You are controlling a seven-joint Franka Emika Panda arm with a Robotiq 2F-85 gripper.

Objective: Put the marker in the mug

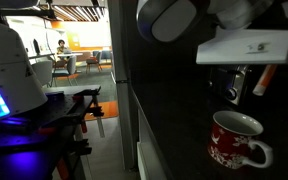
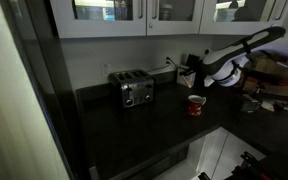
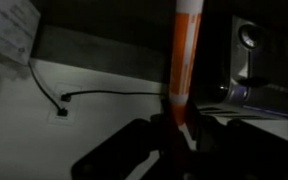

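The red mug (image 1: 237, 139) with a white pattern and white inside stands on the dark counter; it also shows small in an exterior view (image 2: 195, 104). My gripper (image 1: 275, 54) hangs above the mug, shut on the orange-red marker (image 1: 265, 79), which sticks out tilted at its side. In the wrist view the marker (image 3: 183, 60) runs upright between the dark fingers (image 3: 174, 130). The mug is out of the wrist view.
A dark boxy toaster (image 2: 136, 90) stands on the counter (image 2: 154, 125) away from the mug. Clutter and a stand sit behind the arm (image 2: 189, 75). White cabinets hang above. A wall socket with a cable (image 3: 62, 100) shows on the wall.
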